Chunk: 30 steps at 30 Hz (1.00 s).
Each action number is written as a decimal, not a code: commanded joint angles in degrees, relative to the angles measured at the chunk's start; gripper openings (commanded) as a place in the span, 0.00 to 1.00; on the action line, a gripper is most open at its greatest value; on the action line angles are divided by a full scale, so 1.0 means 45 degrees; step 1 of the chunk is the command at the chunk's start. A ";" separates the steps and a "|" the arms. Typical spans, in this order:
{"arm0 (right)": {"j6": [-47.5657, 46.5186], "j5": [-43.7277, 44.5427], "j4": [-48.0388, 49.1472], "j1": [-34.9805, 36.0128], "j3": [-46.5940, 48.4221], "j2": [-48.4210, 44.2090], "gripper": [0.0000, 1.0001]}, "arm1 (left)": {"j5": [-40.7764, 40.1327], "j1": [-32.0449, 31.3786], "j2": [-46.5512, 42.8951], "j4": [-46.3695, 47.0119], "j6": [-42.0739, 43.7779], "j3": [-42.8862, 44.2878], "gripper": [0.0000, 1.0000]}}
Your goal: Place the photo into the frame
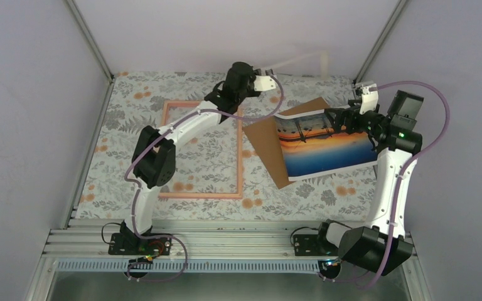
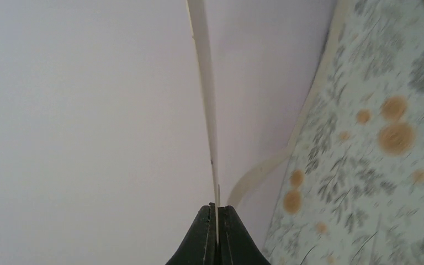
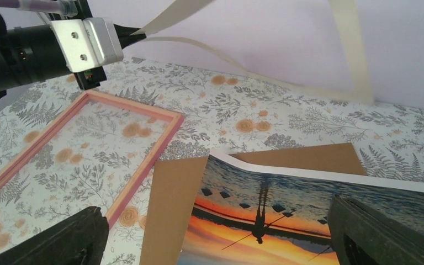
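Between closed left fingers (image 2: 201,237), white mat (image 2: 207,99).

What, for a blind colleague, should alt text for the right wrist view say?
A sunset photo lies on a brown board under the open right end effector; to its left lies a pink frame, and beyond that the left end effector pinches a white mat.
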 commanded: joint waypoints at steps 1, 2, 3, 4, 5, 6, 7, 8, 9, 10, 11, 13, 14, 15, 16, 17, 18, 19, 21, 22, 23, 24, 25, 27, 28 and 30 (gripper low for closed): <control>0.0163 -0.0472 0.0202 -0.0135 0.0057 -0.0187 0.98 | -0.0136 0.0974 -0.0607 -0.0337 0.1164 -0.0505 0.02; 0.0141 -0.0504 0.0233 -0.0135 -0.0001 -0.0205 0.99 | -0.0104 0.1253 -0.0874 -0.0330 0.1355 -0.0768 0.02; 0.0136 -0.0569 0.0259 -0.0135 -0.0043 -0.0195 0.99 | -0.0020 0.1527 -0.1220 -0.0337 0.1552 -0.1052 0.02; 0.0136 -0.0641 0.0264 -0.0130 -0.0104 -0.0174 0.99 | 0.0089 0.1833 -0.1583 -0.0323 0.1765 -0.1449 0.02; 0.0135 -0.0708 0.0285 -0.0134 -0.0143 -0.0152 0.99 | 0.0185 0.2122 -0.2019 -0.0185 0.2070 -0.1982 0.02; 0.0126 -0.0753 0.0299 -0.0135 -0.0180 -0.0132 0.99 | 0.0246 0.2373 -0.2504 0.0099 0.2381 -0.2634 0.02; 0.0117 -0.0776 0.0345 -0.0135 -0.0238 -0.0130 0.99 | 0.0320 0.2668 -0.2967 0.0317 0.2718 -0.3299 0.02; 0.0133 -0.0823 0.0385 -0.0135 -0.0299 -0.0130 0.99 | 0.0441 0.2964 -0.3437 0.0308 0.2943 -0.3963 0.02; 0.0152 -0.0860 0.0432 -0.0130 -0.0353 -0.0117 0.99 | 0.0591 0.3243 -0.3811 0.0131 0.3076 -0.4344 0.02; 0.0188 -0.0952 0.0484 -0.0134 -0.0431 -0.0094 0.99 | 0.0702 0.3595 -0.4363 -0.0020 0.3156 -0.4731 0.02; 0.0235 -0.1040 0.0539 -0.0132 -0.0475 -0.0064 0.99 | 0.0804 0.3839 -0.4786 -0.0076 0.3306 -0.5180 0.02; 0.0365 -0.1193 0.0659 -0.0125 -0.0604 -0.0030 0.99 | 0.1014 0.4319 -0.5531 -0.0072 0.3468 -0.5952 0.02; 0.0438 -0.1288 0.0732 -0.0133 -0.0660 -0.0014 0.99 | 0.1121 0.4506 -0.5821 -0.0297 0.3447 -0.6121 0.02; 0.0488 -0.1375 0.0792 -0.0134 -0.0684 -0.0005 0.99 | 0.1098 0.4707 -0.6018 -0.0435 0.3467 -0.6274 0.02; 0.0536 -0.1440 0.0841 -0.0135 -0.0694 0.0030 0.98 | 0.1095 0.4901 -0.6219 -0.0513 0.3464 -0.6394 0.02; 0.0571 -0.1509 0.0867 -0.0122 -0.0683 0.0059 0.98 | 0.1100 0.5123 -0.6400 -0.0611 0.3437 -0.6518 0.02; 0.0583 -0.1554 0.0860 -0.0131 -0.0662 0.0060 0.98 | 0.1127 0.5322 -0.6589 -0.0697 0.3436 -0.6680 0.02; 0.0584 -0.1557 0.0852 -0.0134 -0.0633 0.0055 0.98 | 0.1126 0.5483 -0.6835 -0.0749 0.3472 -0.6945 0.02; 0.0575 -0.1530 0.0843 -0.0134 -0.0620 0.0009 0.98 | 0.1094 0.5737 -0.7503 -0.0606 0.3897 -0.7968 0.02; 0.0557 -0.1513 0.0820 -0.0135 -0.0635 -0.0022 0.98 | 0.0982 0.5774 -0.7879 -0.0486 0.4214 -0.8680 0.02; 0.0537 -0.1511 0.0813 -0.0135 -0.0649 -0.0045 0.98 | 0.0861 0.5806 -0.8263 -0.0383 0.4721 -0.9707 0.02; 0.0518 -0.1505 0.0798 -0.0135 -0.0678 -0.0068 0.98 | 0.0755 0.5820 -0.8665 -0.0317 0.4936 -1.0382 0.02; 0.0508 -0.1497 0.0778 -0.0130 -0.0693 -0.0088 0.98 | 0.0615 0.5812 -0.9067 -0.0250 0.5247 -1.1065 0.02; 0.0470 -0.1484 0.0769 -0.0135 -0.0763 -0.0136 0.98 | 0.0393 0.5822 -0.9817 -0.0512 0.5413 -1.2037 0.02; 0.0451 -0.1492 0.0770 -0.0135 -0.0799 -0.0147 0.99 | 0.0309 0.5817 -1.0092 -0.0840 0.5265 -1.2353 0.02; 0.0430 -0.1538 0.0781 -0.0135 -0.0869 -0.0176 0.98 | 0.0187 0.5830 -1.0643 -0.1412 0.4998 -1.2923 0.02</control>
